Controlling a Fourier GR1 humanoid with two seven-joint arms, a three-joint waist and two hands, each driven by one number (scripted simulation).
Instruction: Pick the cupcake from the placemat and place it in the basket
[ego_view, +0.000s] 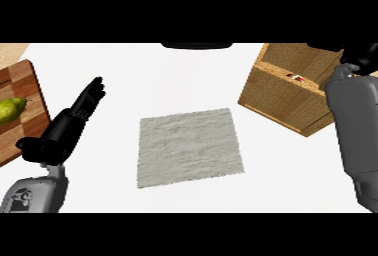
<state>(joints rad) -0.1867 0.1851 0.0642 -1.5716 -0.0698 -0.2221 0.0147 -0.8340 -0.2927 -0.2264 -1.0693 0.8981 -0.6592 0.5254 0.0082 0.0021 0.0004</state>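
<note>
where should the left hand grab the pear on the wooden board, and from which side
Probably round its wide belly, coming down from above. The pear lies on its side on the wooden board, its narrow stem end toward the view's right, offering little to hold. The left hand, open beside the board, is nearest. The view's left edge cuts off part of the pear.

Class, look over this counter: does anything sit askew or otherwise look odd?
The grey cloth placemat lies turned, its edges not square to the view, and bare. The tall woven tan basket also sits at an angle. A small red-and-white item shows inside its rim.
</note>
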